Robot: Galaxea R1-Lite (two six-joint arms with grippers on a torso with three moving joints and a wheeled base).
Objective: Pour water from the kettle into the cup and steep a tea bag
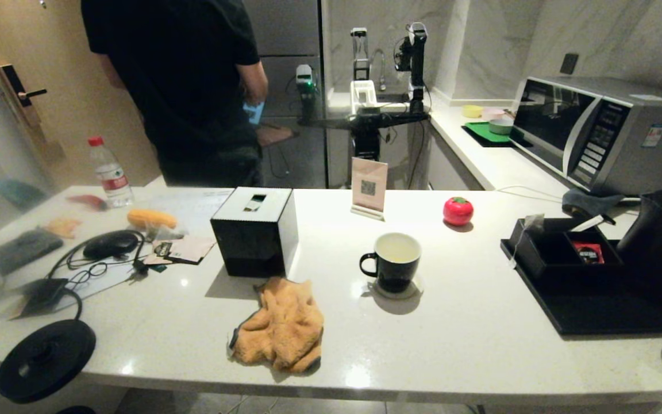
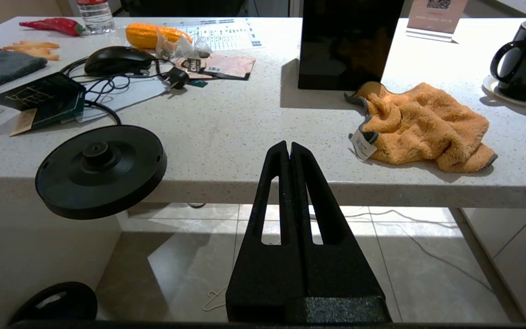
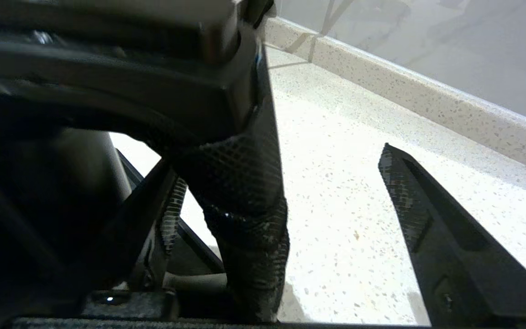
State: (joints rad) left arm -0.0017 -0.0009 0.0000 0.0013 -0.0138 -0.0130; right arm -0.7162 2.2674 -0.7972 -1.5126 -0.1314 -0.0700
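Observation:
The black cup (image 1: 394, 261) stands on a small coaster mid-counter, also seen in the left wrist view (image 2: 525, 59); its white inside looks pale, and I cannot tell whether water is in it. The black kettle (image 1: 661, 241) stands on the black tray (image 1: 595, 313) at the far right. In the right wrist view my right gripper (image 3: 281, 167) is open, with the kettle's handle (image 3: 240, 192) between its fingers and a wide gap to the one finger (image 3: 409, 205). A pale tea bag (image 1: 534, 221) leans on the organiser box's corner. My left gripper (image 2: 289, 145) is shut, above and before the counter's front edge.
A black tissue box (image 1: 255, 230), an orange cloth (image 1: 282, 325) and the kettle's base disc (image 1: 45, 359) lie left of the cup. A red sachet (image 1: 587, 251) sits in the organiser. A red ball (image 1: 458, 210) and a microwave (image 1: 607, 132) stand behind. A person stands beyond the counter.

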